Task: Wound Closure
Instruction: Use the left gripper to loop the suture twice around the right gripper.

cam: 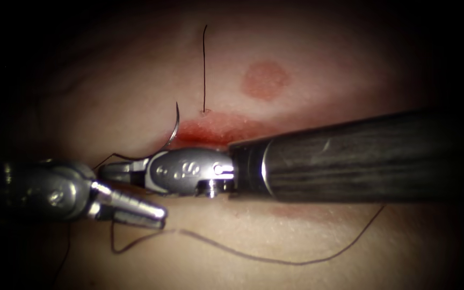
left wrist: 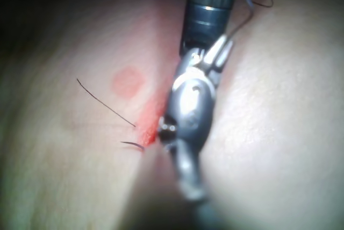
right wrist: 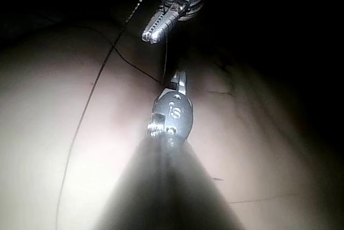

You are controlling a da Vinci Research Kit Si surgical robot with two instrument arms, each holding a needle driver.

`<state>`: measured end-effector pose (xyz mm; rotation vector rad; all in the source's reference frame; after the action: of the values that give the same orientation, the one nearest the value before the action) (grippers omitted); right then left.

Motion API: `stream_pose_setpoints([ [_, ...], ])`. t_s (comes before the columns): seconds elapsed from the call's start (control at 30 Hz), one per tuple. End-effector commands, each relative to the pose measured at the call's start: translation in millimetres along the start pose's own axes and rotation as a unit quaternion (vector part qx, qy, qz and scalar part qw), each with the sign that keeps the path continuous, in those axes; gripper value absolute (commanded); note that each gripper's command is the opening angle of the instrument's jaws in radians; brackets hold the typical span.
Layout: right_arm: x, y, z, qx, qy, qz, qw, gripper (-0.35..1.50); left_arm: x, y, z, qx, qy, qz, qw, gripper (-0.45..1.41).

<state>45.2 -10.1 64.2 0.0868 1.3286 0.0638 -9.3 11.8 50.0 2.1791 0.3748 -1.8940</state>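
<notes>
The cut (cam: 218, 131) is a red line across the tissue (cam: 307, 64). My right tool (cam: 118, 172) comes in over it from the right, jaws shut in front of the needle (cam: 175, 128) near its tail end. The needle curves up free of the tissue, point upward, just left of the cut's red patch. My left tool (cam: 162, 218) lies lower left, jaws slightly open and holding nothing. Thread (cam: 275, 261) trails from the needle's tail past the left tool and loops over the near tissue. In the right wrist view the right tool (right wrist: 180, 79) faces the left tool (right wrist: 150, 35).
A cut end of thread (cam: 204, 64) stands straight up from the tissue just beyond the cut and also shows in the left wrist view (left wrist: 105, 102). A round red mark (cam: 265, 80) lies further back on the right. Red fluid wets the cut edge (left wrist: 148, 125).
</notes>
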Motion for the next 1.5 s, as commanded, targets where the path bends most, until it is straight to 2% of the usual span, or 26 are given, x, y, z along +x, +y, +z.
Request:
stream_pose_setpoints([
  [0.03,-0.9,-0.6,1.0,0.005,0.003,0.001,1.0,-0.35,-1.0,-0.2,0.5,0.001,0.004,0.0,1.0,-0.35],
  [0.27,-1.6,-1.9,1.9,0.067,0.013,-0.019,0.998,-0.35,-2.0,-1.6,-0.6,0.009,0.023,-0.005,1.0,-0.35],
  [0.5,-1.7,-1.8,0.9,0.112,0.021,-0.029,0.993,-0.35,-3.5,-2.7,-2.4,0.018,0.019,-0.012,1.0,-0.35],
  [0.73,-1.8,-2.6,0.4,0.153,0.053,-0.042,0.986,-0.35,-5.6,-4.0,-4.4,0.048,0.015,-0.023,0.998,-0.35],
  [1.07,-1.9,-3.3,-1.3,0.153,0.107,-0.039,0.982,-0.35,-9.7,-5.3,-5.7,0.074,-0.011,-0.031,0.997,-0.35],
  [1.33,-2.0,-3.5,-2.2,0.147,0.16,-0.002,0.976,-0.35,-11.5,-6.3,-5.9,0.086,-0.015,-0.034,0.996,-0.35],
  [1.47,-2.0,-3.6,-2.3,0.144,0.172,0.006,0.974,-0.35,-12.5,-6.4,-6.1,0.087,-0.015,-0.033,0.996,-0.35],
  [1.5,-2.0,-3.5,-2.4,0.142,0.176,0.009,0.974,-0.28,-12.8,-6.4,-6.1,0.088,-0.014,-0.032,0.995,-0.35],
])
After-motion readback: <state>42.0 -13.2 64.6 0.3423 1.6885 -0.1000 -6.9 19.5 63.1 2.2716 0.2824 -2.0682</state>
